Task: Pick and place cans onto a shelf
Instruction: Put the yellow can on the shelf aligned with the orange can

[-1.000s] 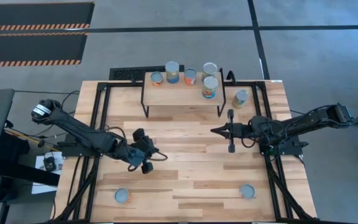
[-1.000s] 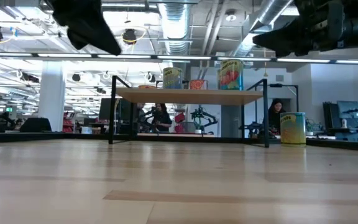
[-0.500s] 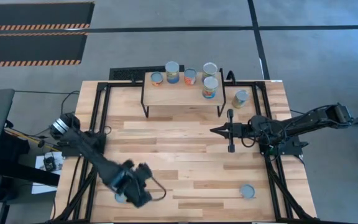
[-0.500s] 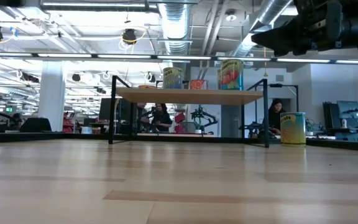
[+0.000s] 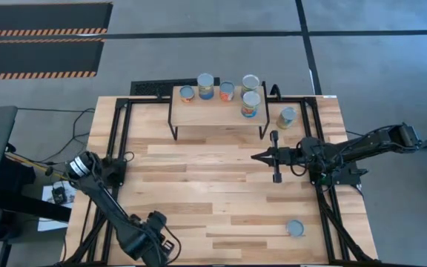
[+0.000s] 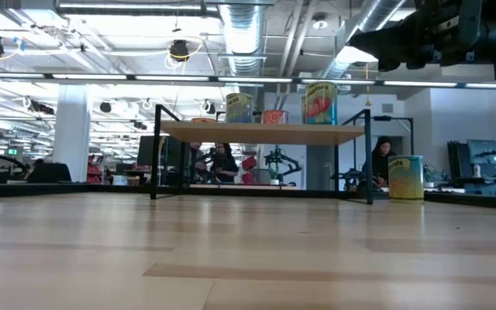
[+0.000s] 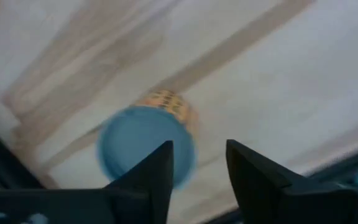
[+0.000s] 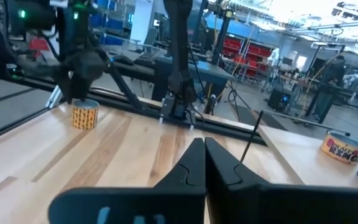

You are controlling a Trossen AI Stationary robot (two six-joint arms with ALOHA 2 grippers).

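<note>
Reaching: left gripper (image 7: 197, 171) is hovering, fingers parted, over blue-topped can (image 7: 145, 149) (not yet gripped).
Waiting: right gripper (image 5: 258, 156) is idling, fingers closed.
Next: lowering, closing, carrying to shelf (image 5: 213, 111).

Large open robotics lab or industrial workshop is being shown. Exposed ducts (image 6: 246, 34) and pipes are being seen running under a high ceiling, with long strip lights (image 6: 188, 79) hanging across the hall. A grey concrete floor (image 5: 199, 55) with hazard-striped black mats (image 5: 39, 37) is being seen around the wooden table (image 5: 221, 185). More black-framed rigs and robot arms (image 8: 179, 68) are being seen at neighbouring stations, red storage bins (image 8: 244, 65) being stacked on racks behind. People are being seen seated at desks (image 6: 222, 162), monitors (image 6: 480, 155) being lit nearby.
</note>
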